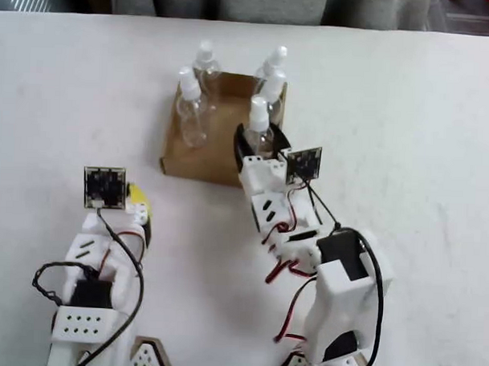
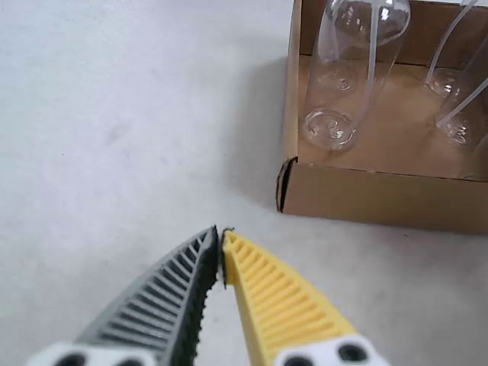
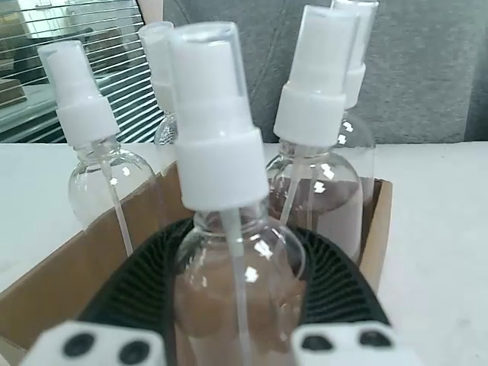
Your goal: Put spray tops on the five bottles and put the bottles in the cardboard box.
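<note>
Two robot arms rise from the lower edge of the high view over a white bench. At lower left, the left tool is closed, its grey and yellow fingers meeting at the tips over bare bench, near the front left corner of the cardboard box but apart from it. From lower right toward centre, the right tool is clamped on a clear held bottle, black fingers curved around its round body. It stands upright with a white spray top at the box's near right corner. Farther up the frame, four more capped bottles stand upright in the box: a left bottle, a rear left bottle, and two on the right, a middle right bottle and a rear right bottle.
</note>
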You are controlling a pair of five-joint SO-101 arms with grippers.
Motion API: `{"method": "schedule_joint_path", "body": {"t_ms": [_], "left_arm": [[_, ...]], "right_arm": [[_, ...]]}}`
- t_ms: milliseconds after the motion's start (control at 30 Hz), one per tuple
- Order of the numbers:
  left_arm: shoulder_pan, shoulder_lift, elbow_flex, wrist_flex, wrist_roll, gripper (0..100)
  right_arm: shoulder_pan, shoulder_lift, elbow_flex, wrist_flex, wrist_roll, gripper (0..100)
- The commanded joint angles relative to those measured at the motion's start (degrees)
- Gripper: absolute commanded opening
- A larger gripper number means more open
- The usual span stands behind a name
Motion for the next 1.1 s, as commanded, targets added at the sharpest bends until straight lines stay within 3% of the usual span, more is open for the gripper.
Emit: {"method": "schedule_joint_path", "body": {"t_ms": [0, 633, 867, 1067], "left_arm": [[0.5, -0.6, -0.3, -1.9, -0.7, 2], [0.5, -0.6, -0.3, -1.9, -0.7, 2], [0.5, -0.6, -0.3, -1.9, -0.7, 2], [0.5, -0.6, -0.3, -1.9, -0.7, 2]], "right_arm": [[0.7, -0.1, -1.9, -1.1, 0.0, 1.6], [0.1, -0.4, -0.1, -0.9, 0.0, 2.3], [-0.2, -0.7, 0.8, -0.7, 0.0, 19.7], [-1.2, -0.7, 1.2, -1.0, 0.6, 21.2]]}}
